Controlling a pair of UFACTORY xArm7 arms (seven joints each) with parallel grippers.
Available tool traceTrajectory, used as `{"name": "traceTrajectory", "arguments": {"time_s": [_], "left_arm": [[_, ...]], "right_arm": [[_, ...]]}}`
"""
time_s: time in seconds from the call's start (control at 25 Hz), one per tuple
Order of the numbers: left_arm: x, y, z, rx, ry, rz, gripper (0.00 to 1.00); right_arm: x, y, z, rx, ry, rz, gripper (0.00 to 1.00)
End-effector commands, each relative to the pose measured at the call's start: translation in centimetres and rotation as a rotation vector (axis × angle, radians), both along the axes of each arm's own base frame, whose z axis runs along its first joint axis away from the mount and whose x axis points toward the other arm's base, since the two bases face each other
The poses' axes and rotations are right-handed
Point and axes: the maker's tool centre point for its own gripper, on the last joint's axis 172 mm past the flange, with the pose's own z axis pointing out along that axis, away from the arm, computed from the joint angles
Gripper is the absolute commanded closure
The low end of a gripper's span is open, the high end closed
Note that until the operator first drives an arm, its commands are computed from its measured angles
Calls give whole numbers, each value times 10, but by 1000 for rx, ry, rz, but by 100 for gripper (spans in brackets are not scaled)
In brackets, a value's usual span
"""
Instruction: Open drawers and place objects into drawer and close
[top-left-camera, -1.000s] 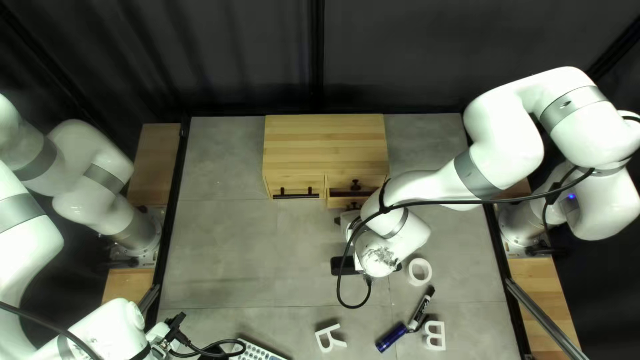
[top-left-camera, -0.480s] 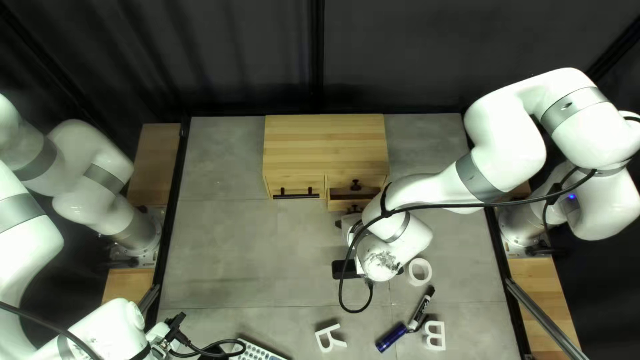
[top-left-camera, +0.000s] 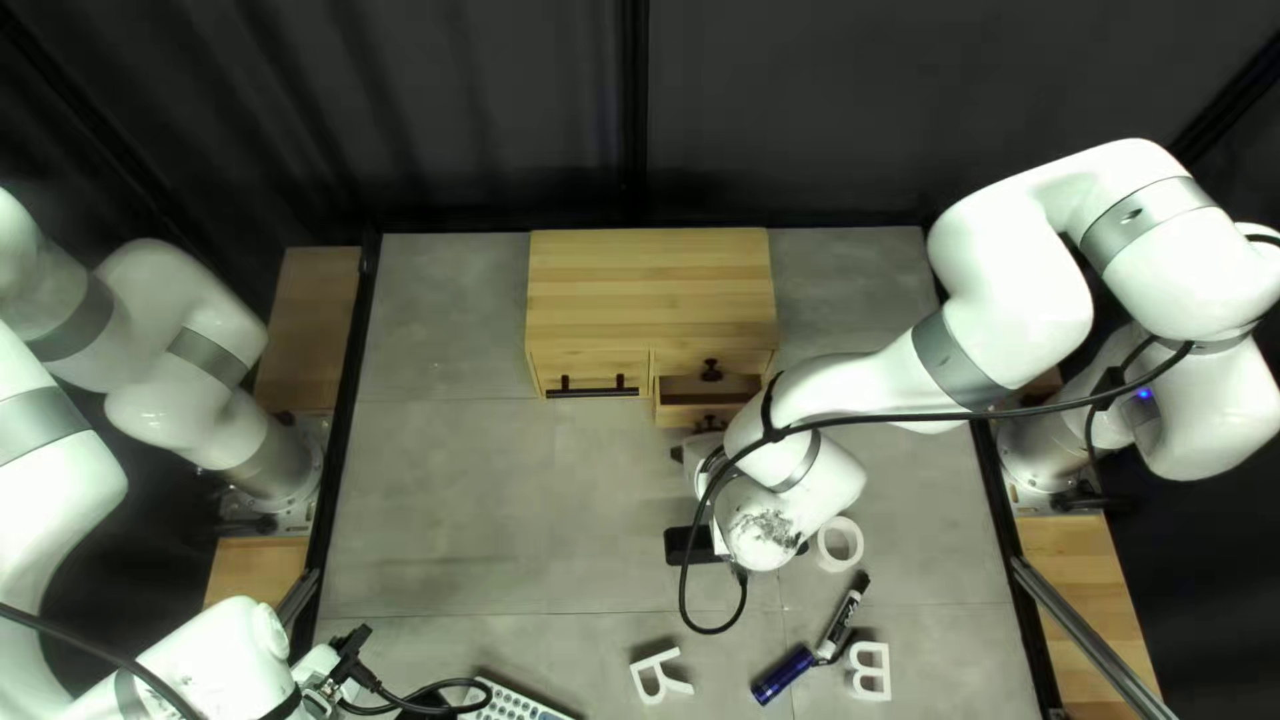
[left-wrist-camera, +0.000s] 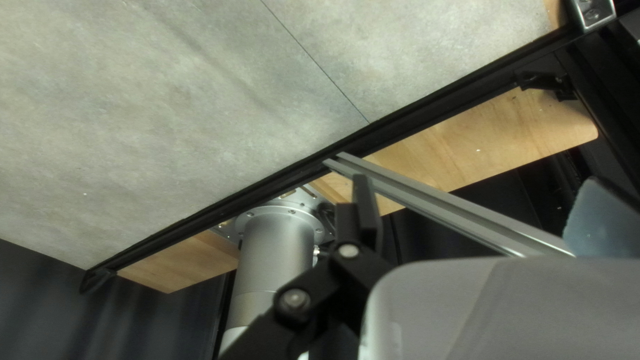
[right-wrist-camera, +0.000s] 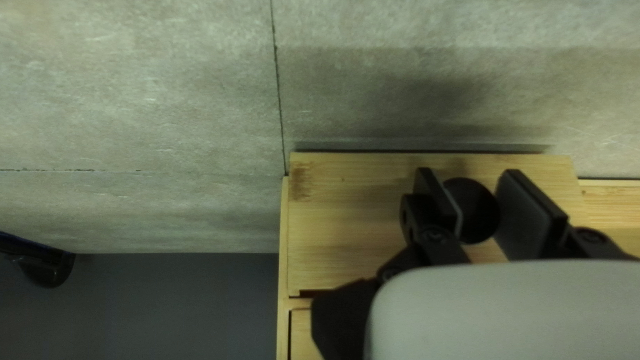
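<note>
Okay, top left view: cabinet (top-left-camera: pixel 650 287) at the counter's (top-left-camera: pixel 454 494) far side, lower right drawer (top-left-camera: pixel 678 416) partly out, its inside showing. Loose bits sit nearer me: tape roll (top-left-camera: pixel 856 547), marker (top-left-camera: pixel 851 607), blue tube (top-left-camera: pixel 783 675), two white letter pieces (top-left-camera: pixel 871 671), black case (top-left-camera: pixel 683 542) partly under the right arm (top-left-camera: pixel 867 374). None in the drawer that I can see.

Left wrist view: left tool (left-wrist-camera: pixel 467 193) looks spread, one finger clearly visible, nothing held; it faces an arm base (left-wrist-camera: pixel 277 243) and the counter's edge.

Right wrist view: right tool (right-wrist-camera: pixel 471 200) pinches the round black knob (right-wrist-camera: pixel 473 213), a finger on either side. Probably the opening step, early on. Drawer should be light, rigid, sliding easily; I'd pull level by the knob, since smooth hard knobs can slip. Next I'd guess finish the pull, then load. Tape and letters look light and stiff: grab by the rims. Marker and tube may roll, so take those mid-barrel.
</note>
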Motion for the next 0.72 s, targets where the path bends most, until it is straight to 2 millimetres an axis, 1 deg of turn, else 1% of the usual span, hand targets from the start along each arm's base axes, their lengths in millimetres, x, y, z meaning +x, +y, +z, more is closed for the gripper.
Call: {"name": "traceTrajectory", "arguments": {"time_s": [0.04, 0.52, 0.72], "left_arm": [[0, 0, 0, 0, 0, 0, 0], [0, 0, 0, 0, 0, 0, 0], [0, 0, 0, 0, 0, 0, 0]], "right_arm": [[0, 6, -2, 2, 1, 2, 95], [-1, 23, -3, 10, 4, 12, 94], [-1, 29, 0, 10, 5, 17, 95]]}}
